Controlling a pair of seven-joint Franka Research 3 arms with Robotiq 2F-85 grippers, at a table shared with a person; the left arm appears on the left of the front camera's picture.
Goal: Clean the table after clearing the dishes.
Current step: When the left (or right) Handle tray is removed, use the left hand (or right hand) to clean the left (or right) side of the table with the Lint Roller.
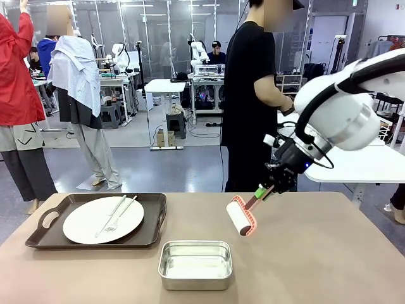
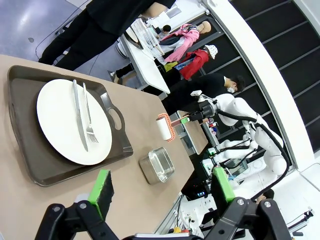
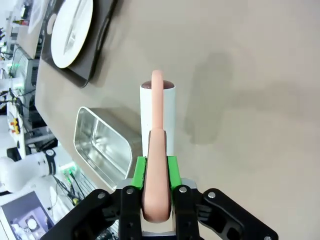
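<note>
Right gripper point(image 1: 264, 190) is clamped shut on the salmon-pink handle of a lint roller point(image 1: 240, 216), the handle pinched between its green pads. It hangs over the right half of the bench point(image 1: 316, 266), toward the far edge. The roller's white drum points down and to the left from the gripper, tilted, with an orange frame along one side. In the right wrist view the drum's shadow falls on the beige top a little apart from the drum itself, so the roller looks raised off the surface.

Left gripper point(image 2: 161, 184) is spread wide and grips nothing, its two green pads well apart, above the near part of the bench.

On the left half of the bench lies a dark brown tray point(image 1: 95, 197) with cut-out handles. A round white plate point(image 1: 85, 221) sits in it, and a fork point(image 1: 123, 212) and a knife point(image 1: 111, 214) lie side by side across the plate. A small steel pan point(image 1: 195, 244) stands near the front edge, about midway across, just right of the tray's near corner and apart from it. The roller is beyond the pan and to its right.

A person point(image 1: 250, 95) in black stands at the far side, turned toward a white table point(image 1: 361, 164) on the right.
</note>
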